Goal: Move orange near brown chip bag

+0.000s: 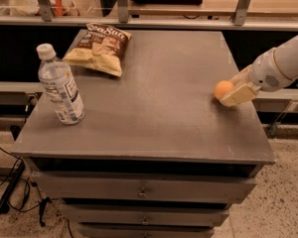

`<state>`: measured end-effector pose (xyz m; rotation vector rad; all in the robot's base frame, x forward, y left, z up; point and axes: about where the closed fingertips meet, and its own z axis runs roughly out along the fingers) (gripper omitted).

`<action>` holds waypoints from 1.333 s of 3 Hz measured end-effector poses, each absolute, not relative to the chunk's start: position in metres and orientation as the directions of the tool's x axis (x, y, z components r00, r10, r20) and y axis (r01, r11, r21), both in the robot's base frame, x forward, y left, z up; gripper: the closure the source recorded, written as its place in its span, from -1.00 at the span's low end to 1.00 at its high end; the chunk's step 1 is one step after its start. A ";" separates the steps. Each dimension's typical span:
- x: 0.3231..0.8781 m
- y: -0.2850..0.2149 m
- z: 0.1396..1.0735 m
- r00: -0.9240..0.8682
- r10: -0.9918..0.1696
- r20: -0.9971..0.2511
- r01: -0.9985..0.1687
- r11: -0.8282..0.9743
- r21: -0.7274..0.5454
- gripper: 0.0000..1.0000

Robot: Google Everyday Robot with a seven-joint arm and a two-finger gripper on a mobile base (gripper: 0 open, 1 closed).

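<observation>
Camera view: one view, looking down at the desk from its front side.
Desk (154, 113): grey flat top, drawers (144, 191) stacked below the front edge.
Orange (223, 89): on the desk top close to the right edge, about midway between the front and back corners, sitting on the surface.
Gripper (234, 90): pale yellow, low over the right edge, right up against the orange's right side; contact looks likely.
Grip state: cannot tell if apart or clamped on the orange.
Arm (283, 63): white, comes in from off the right edge, angled down toward the desk.
Brown chip bag (99, 47): lying flat near the back left corner, "Sea Salt" lettering toward the back edge, pale yellow end toward the front.
Orange vs bag: well apart, roughly half the desk width between them.
Water bottle (60, 86): clear plastic, white cap, upright near the left edge, in front of the bag, not touching it.
Floor: dark cables (10, 192) beside the front left corner.
</observation>
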<state>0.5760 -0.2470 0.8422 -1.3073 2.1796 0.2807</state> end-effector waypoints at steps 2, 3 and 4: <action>0.587 -0.230 0.885 -0.284 -0.739 -0.611 -0.863 0.475 -0.173 1.00; 0.588 -0.230 0.888 -0.281 -0.738 -0.613 -0.862 0.475 -0.177 1.00; 0.592 -0.226 0.884 -0.281 -0.734 -0.618 -0.856 0.483 -0.183 1.00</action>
